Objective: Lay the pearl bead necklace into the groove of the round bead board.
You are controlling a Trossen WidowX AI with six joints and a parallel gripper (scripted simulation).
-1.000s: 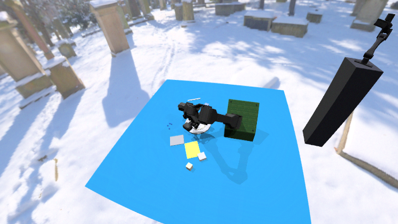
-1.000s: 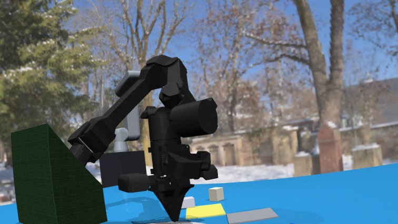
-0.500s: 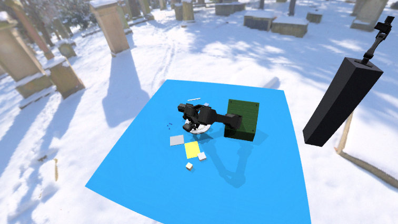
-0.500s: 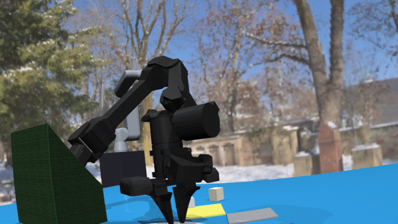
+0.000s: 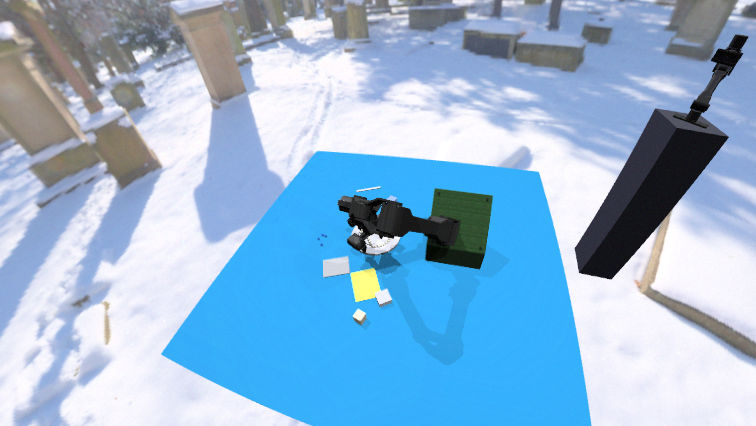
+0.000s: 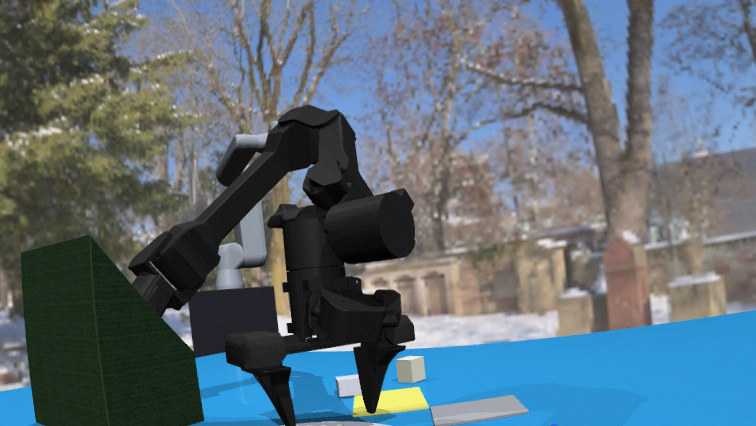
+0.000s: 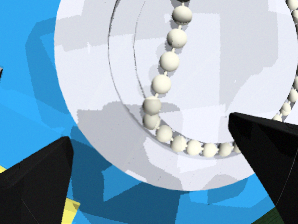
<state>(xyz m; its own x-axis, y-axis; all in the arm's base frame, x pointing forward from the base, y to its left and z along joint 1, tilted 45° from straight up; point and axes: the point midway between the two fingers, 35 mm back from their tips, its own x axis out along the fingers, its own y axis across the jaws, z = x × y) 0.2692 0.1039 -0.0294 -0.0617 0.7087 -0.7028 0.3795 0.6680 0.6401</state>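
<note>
The limp, probably slick pearl necklace invites a light pinch at its lower-left kink, the released jaws gripping nothing.

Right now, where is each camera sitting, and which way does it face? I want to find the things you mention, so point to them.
Top: high above the blue mat (image 5: 502, 338), looking down at a slant; shows the arm from above and its green base block (image 5: 461, 222) (image 6: 60, 338).
Exterior: low beside the work, facing roughly level across the mat; shows the arm side-on, its gripper (image 6: 330, 418) (image 7: 152, 133) open.
Wrist: on the arm just above the gripper, facing the round board (image 5: 388, 247) (image 7: 90, 65) and pearl necklace (image 5: 379, 245) (image 7: 169, 61); shows only the two fingers.
Top and wrist share the necklace.
</note>
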